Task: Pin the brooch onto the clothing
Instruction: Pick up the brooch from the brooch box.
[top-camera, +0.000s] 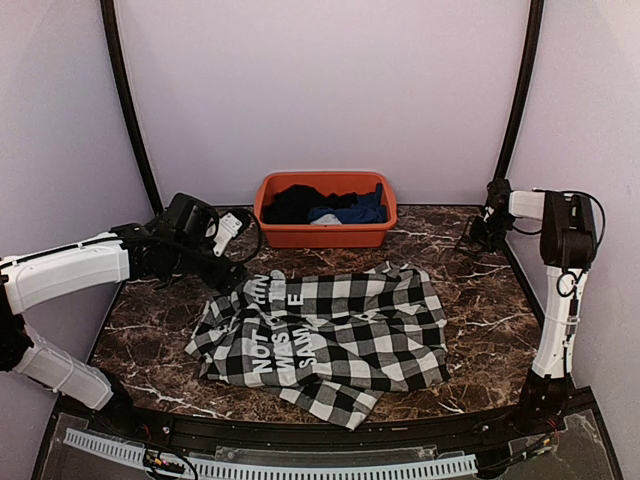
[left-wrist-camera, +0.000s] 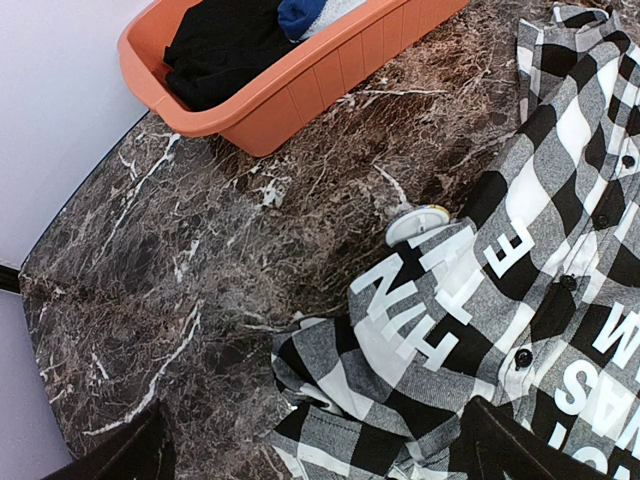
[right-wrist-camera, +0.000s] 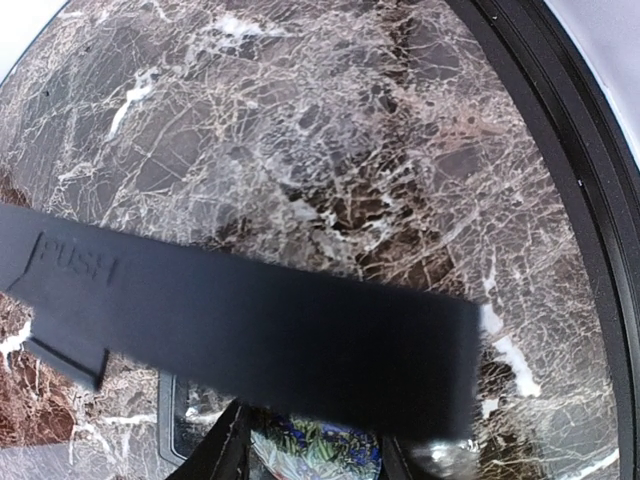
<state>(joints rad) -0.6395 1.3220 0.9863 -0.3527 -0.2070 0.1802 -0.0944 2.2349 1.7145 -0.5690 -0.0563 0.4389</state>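
The clothing (top-camera: 330, 335) is a black-and-white checked shirt with white block letters, lying rumpled in the middle of the marble table. In the left wrist view its lettered panel (left-wrist-camera: 450, 300) fills the right side. My left gripper (top-camera: 222, 265) hovers over the shirt's upper left corner, open, with its dark fingertips (left-wrist-camera: 130, 455) far apart and nothing between them. My right gripper (top-camera: 476, 238) is low at the table's far right. The brooch (right-wrist-camera: 315, 452), round with a blue and green flower pattern, sits between that gripper's fingers (right-wrist-camera: 222, 450), which press on both its sides. A black bar hides its upper part.
An orange basket (top-camera: 325, 237) holding black and blue garments stands at the back centre. A small round white disc (left-wrist-camera: 418, 222) lies at the shirt's edge by the letters. A black strip marked PUSH (right-wrist-camera: 250, 330) crosses the right wrist view. The table's dark rim (right-wrist-camera: 560, 180) runs close on the right.
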